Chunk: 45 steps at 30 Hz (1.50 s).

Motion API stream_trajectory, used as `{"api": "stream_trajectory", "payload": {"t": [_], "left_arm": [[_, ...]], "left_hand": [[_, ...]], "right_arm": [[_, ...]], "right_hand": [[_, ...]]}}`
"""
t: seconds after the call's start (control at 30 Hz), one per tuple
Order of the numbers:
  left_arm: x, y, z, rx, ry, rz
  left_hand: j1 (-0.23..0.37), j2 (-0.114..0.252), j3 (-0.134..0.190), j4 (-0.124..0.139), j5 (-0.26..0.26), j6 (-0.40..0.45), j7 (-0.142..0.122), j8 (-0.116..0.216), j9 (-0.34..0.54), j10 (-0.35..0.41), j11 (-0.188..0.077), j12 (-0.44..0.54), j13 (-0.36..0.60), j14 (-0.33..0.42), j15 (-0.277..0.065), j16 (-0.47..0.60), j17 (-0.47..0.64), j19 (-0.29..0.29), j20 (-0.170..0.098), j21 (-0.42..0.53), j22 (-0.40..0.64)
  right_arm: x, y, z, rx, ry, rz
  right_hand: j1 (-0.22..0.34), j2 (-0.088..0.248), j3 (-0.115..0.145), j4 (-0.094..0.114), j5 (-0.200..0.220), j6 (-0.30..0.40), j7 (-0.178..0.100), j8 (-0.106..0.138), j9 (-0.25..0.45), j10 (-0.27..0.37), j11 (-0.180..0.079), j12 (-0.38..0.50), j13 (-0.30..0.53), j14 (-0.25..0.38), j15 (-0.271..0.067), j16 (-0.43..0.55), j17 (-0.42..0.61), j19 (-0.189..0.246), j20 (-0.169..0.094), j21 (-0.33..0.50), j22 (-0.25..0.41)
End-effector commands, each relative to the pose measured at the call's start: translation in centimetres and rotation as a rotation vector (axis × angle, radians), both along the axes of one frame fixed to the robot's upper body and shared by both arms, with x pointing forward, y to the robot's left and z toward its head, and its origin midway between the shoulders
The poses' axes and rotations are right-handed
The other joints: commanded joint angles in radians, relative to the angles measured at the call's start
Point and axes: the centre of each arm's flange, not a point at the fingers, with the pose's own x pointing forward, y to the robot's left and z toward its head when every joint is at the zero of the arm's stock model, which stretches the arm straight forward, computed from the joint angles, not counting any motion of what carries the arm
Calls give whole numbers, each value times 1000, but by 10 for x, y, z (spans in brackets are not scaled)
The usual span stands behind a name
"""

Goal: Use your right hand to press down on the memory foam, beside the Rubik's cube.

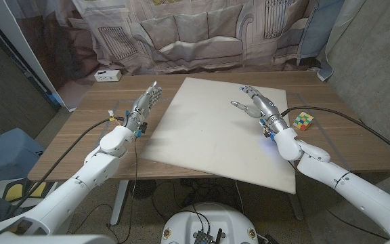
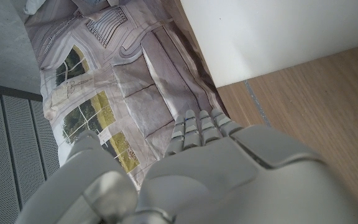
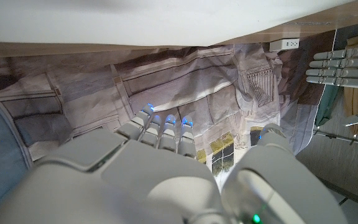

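Memory foam, a large white slab, lies across the middle of the wooden table in the head view, its near corner hanging over the table's front edge. The Rubik's cube sits on the wood just beside the slab, at 3 o'clock from its centre. The right hand is over the foam's far right part, at 9 o'clock from the cube, fingers apart and lightly curled, gripping nothing; whether it touches the foam I cannot tell. The left hand is at the slab's 9 o'clock edge, fingers straight, holding nothing. A small white box rests at 11 o'clock.

From the left wrist, the left hand shows straight fingers near the foam's corner.

From the right wrist, the right hand holds nothing, with the foam beyond it; the left hand shows with fingers extended.
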Motion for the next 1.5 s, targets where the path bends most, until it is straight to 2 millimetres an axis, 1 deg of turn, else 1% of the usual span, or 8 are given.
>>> {"api": "stream_trajectory", "payload": {"t": [0.03,0.4,0.57,0.67,0.83,1.03,1.17,1.5], "left_arm": [[0,0,1,1,-3,5],[1,-1,3,3,-5,6],[1,-1,2,-2,-6,11],[2,-1,0,-8,-4,10],[3,-1,-1,-6,2,8],[4,-1,-2,-11,4,7],[5,-2,-2,-8,6,5],[7,-4,-1,-1,9,0]], "left_hand": [[7,3,0,-7,5,3,-2,1,3,5,2,2,0,4,-3,5,4,-7,3,4,4],[7,4,-1,-8,5,3,-2,-1,3,4,3,1,-1,3,-3,4,4,-8,3,3,4],[7,4,-1,-9,5,4,-2,-1,3,4,2,1,-1,3,-2,4,4,-10,5,3,4],[7,4,-1,-10,4,6,-3,-1,3,7,3,2,-1,6,-3,5,4,-3,-6,5,4],[7,5,-1,-10,4,9,-2,-1,3,10,3,3,-2,8,-3,5,4,-1,-9,6,4],[7,5,-2,-11,4,7,-4,-3,3,6,3,1,-2,4,-1,3,4,-10,3,2,4],[7,5,-2,-12,4,7,-5,-3,3,3,3,0,-2,1,-1,2,4,-12,3,1,4],[7,6,-2,-13,3,6,-6,-5,3,1,2,-1,-3,-2,-1,1,4,-15,6,0,4]], "right_arm": [[-3,12,7,-186,6,-55],[5,23,12,-334,57,-94],[7,25,14,-373,70,-117],[8,26,16,-389,82,-126],[8,26,20,-419,103,-149],[9,27,20,-441,131,-174],[9,28,19,-444,155,-187],[10,30,20,-455,219,-207]], "right_hand": [[-6,-9,-4,-2,7,-12,0,0,2,-11,-2,2,3,-7,1,-2,1,0,-15,1,2],[-18,-8,-7,2,10,-26,1,1,3,-25,5,2,3,-22,5,-3,3,-9,-10,-4,2],[-26,-5,-10,6,11,-56,6,-4,3,-37,7,1,3,-27,7,-2,4,-11,-7,-4,2],[-29,-1,-9,7,12,-81,11,-8,3,-41,7,3,3,-27,8,0,4,-6,-2,-3,2],[-29,3,-8,6,13,-101,15,-7,3,-38,10,7,3,-19,12,4,3,5,2,1,2],[-32,10,-6,7,13,-72,12,10,4,-40,16,8,3,-21,15,5,3,6,6,0,2],[-32,14,-5,7,13,-73,12,11,4,-46,20,7,3,-27,18,3,3,2,14,-2,2],[-37,10,-9,6,11,-94,17,5,4,-52,23,8,3,-28,25,4,3,-1,18,-3,2]]}}
